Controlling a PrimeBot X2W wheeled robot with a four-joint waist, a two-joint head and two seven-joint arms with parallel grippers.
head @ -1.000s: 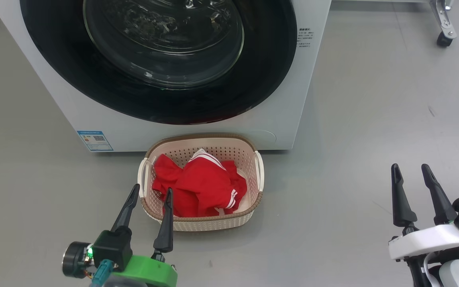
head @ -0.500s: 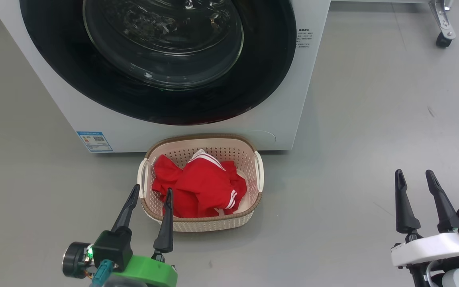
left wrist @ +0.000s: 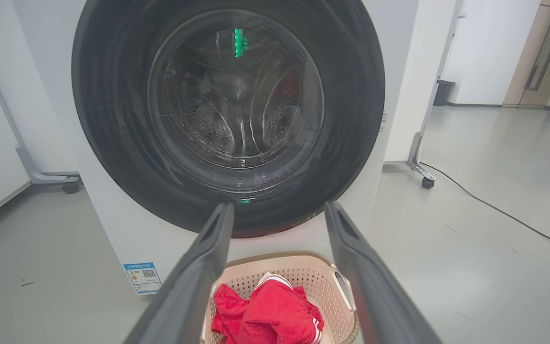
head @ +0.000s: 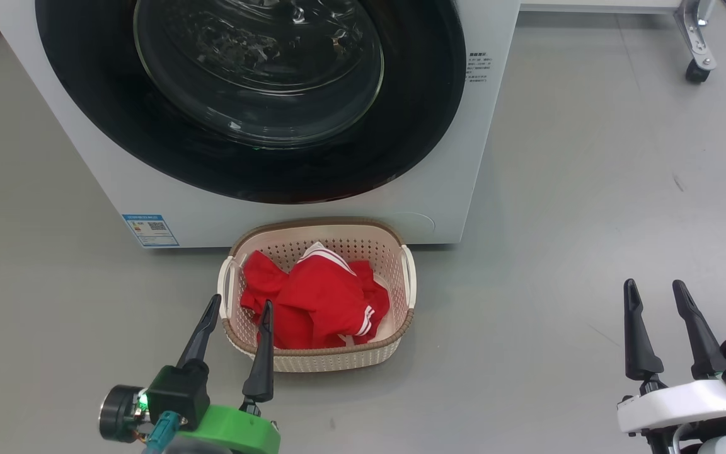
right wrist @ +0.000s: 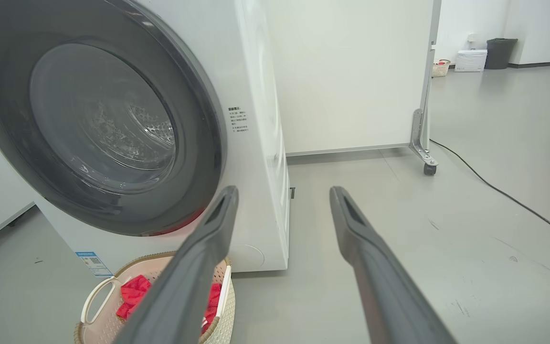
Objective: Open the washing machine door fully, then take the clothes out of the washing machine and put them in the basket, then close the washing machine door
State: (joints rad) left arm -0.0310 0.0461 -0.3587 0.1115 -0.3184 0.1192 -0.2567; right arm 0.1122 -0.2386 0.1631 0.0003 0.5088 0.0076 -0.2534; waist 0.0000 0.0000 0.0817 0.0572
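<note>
The washing machine (head: pixel 438 189) stands ahead with its black-rimmed glass door (head: pixel 256 82) shut flush against the front; the door (left wrist: pixel 229 110) also faces the left wrist view. Red clothes (head: pixel 316 302) with white stripes lie piled in the cream basket (head: pixel 325 360) on the floor just before the machine. My left gripper (head: pixel 240 304) is open and empty, its tips over the basket's near left rim. Off to the right, my right gripper (head: pixel 653 287) hangs open and empty above bare floor. The basket (right wrist: pixel 105 327) sits at the lower left of the right wrist view.
A white partition on a castor leg (head: pixel 694 66) stands at the back right, with a black cable (right wrist: pixel 504 198) trailing over the grey floor. A blue sticker (head: pixel 150 230) marks the machine's lower left front.
My right gripper has drawn back slightly toward me. The head camera has tilted slightly, shifting the scene down. The left gripper keeps its place.
</note>
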